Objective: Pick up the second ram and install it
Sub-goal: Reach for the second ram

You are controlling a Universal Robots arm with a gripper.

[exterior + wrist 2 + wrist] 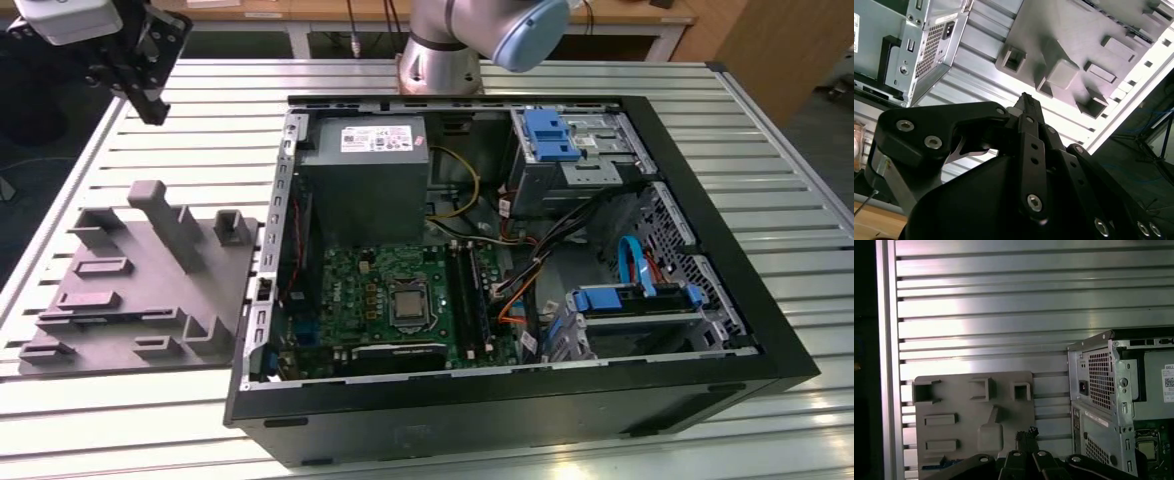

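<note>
The gripper (pixel 154 108) hung with its 2 fingers pressed together, holding nothing, high beside the grey tray (pixel 134 290). The second ram (pixel 943 463) (a dark-blue sliver, barely showing) stood on its long edge in a slot of that tray, apparently with its long axis pointing toward the case (pixel 507 420).

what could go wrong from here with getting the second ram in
1. The second ram is a thin blue strip at the grey fixture's edge, partly hidden behind the end effector in the first wrist view; a slightly off grasp might tilt or drop it.
2. Orange cables run beside the memory slots; the stick could snag them.
</note>
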